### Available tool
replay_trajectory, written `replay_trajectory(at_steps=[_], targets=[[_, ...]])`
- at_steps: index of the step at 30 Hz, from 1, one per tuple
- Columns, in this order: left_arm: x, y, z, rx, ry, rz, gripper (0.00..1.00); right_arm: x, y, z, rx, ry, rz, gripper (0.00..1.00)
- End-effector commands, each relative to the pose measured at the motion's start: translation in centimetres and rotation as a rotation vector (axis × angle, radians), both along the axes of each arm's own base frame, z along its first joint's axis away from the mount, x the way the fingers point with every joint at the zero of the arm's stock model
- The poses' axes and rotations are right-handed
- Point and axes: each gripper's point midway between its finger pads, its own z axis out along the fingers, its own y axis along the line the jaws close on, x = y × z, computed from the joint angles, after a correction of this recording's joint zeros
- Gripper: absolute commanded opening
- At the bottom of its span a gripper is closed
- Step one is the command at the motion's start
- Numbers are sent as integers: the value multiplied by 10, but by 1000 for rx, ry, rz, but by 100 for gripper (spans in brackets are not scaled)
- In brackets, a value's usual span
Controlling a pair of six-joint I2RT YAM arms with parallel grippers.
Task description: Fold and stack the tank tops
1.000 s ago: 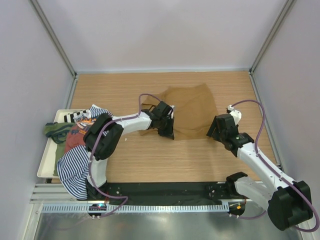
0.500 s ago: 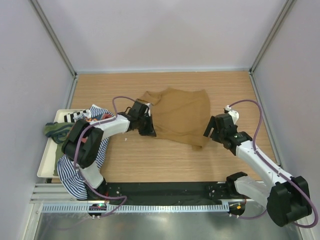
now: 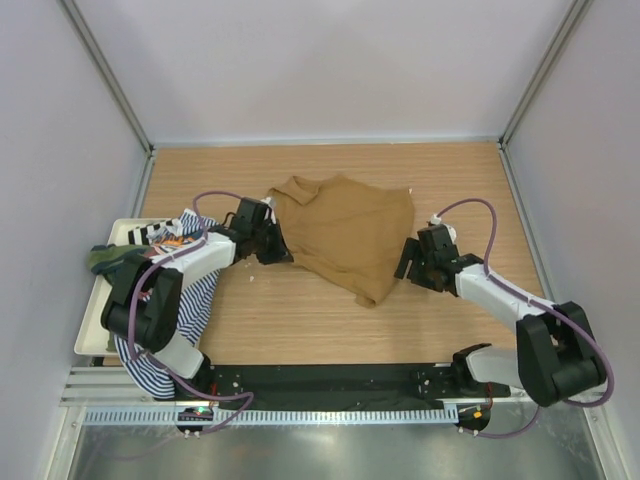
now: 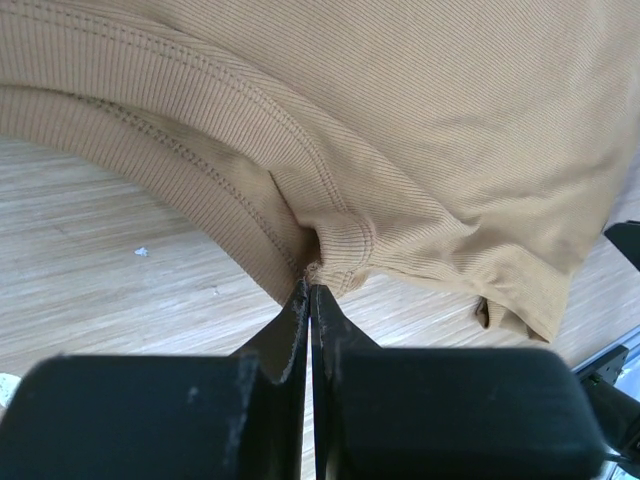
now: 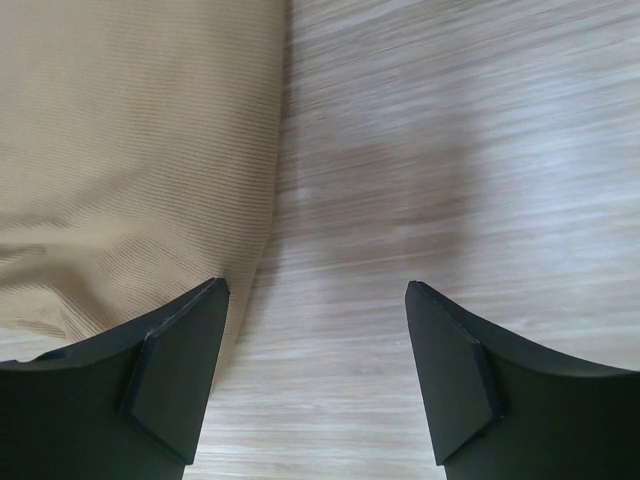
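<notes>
Your left gripper (image 3: 266,240) is pinched tight on a seam at the left edge of the tan top (image 3: 350,225), which lies rumpled in the middle of the table (image 3: 300,320). Your right gripper (image 3: 408,258) hangs with its jaws apart just beside the top's right edge, holding nothing. Pull left now and that thin pinch may slip, or the free side may drag and bunch. The tray (image 3: 95,320) holds the striped top (image 3: 150,345), red top (image 3: 150,272) and green top (image 3: 108,260), heaped unfolded.

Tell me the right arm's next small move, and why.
Probably slide the right gripper sideways over the edge of the tan top, then close: its open jaws frame mostly table beside it, while the left gripper is shut on the other side.
</notes>
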Motion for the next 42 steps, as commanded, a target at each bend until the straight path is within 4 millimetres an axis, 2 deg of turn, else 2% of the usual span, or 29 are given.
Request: replay_trajectory(at_steps=[1,3,4,6,7,8,10,11,13,14,16,17,18,19,20,22,23,24,26,27,28,29,30,31,32,33,34,37,42], targets=[[12,-8,10,-26,-31,-30,0,24,31,14,108,-46,91,75],[15,-8,10,-26,-44,-19,0,29,37,8,125,-26,97,69],[15,-6,8,-26,-46,-9,0,30,37,6,124,-18,94,55],[19,-5,13,-39,-88,9,0,33,38,5,120,-8,96,41],[16,-2,10,-31,-95,17,0,35,35,5,104,-12,85,27],[17,-1,14,-34,-115,22,0,41,34,11,90,-28,84,20],[16,0,15,-41,-149,29,0,46,15,19,-5,-41,33,1],[16,0,21,-53,-172,31,0,56,13,35,-28,-75,31,1],[17,-1,23,-73,-208,28,0,61,7,49,-64,-89,23,1],[17,-2,25,-82,-223,24,0,74,8,67,-71,-133,19,1],[19,-3,28,-96,-270,9,0,85,13,82,-87,-157,41,1],[18,-5,29,-105,-280,-6,0,103,17,98,-104,-187,40,1],[19,-6,31,-109,-300,-15,0,106,21,100,-124,-176,57,1],[19,-5,30,-103,-306,-21,0,111,30,102,-155,-180,101,25],[20,-6,30,-108,-317,-21,0,125,38,101,-173,-167,113,45],[19,-7,25,-115,-304,-22,0,129,50,92,-174,-124,180,61],[19,-8,24,-119,-300,-26,0,133,62,86,-154,-112,222,64],[20,-9,22,-119,-298,-26,0,133,63,85,-154,-112,224,66],[22,-8,17,-110,-286,-14,0,127,62,78,-148,-115,229,68],[23,-6,15,-97,-284,-3,0,123,59,87,-140,-143,222,68],[25,-4,12,-89,-277,7,0,111,53,76,-148,-119,217,68],[25,-2,10,-76,-268,16,0,106,52,75,-144,-129,218,67],[28,1,8,-55,-269,35,0,99,53,85,-118,-157,228,64],[30,4,6,-37,-261,50,0,92,52,81,-108,-155,239,63],[28,7,1,-19,-239,56,0,80,49,68,-104,-140,254,61],[31,9,1,-12,-240,65,0,73,50,69,-88,-153,266,59],[32,11,0,-11,-235,72,0,59,47,55,-83,-124,282,57],[34,19,-4,4,-220,103,0,47,45,40,-75,-115,299,52],[35,24,-5,-3,-210,118,0,47,51,25,-58,-79,315,51]])
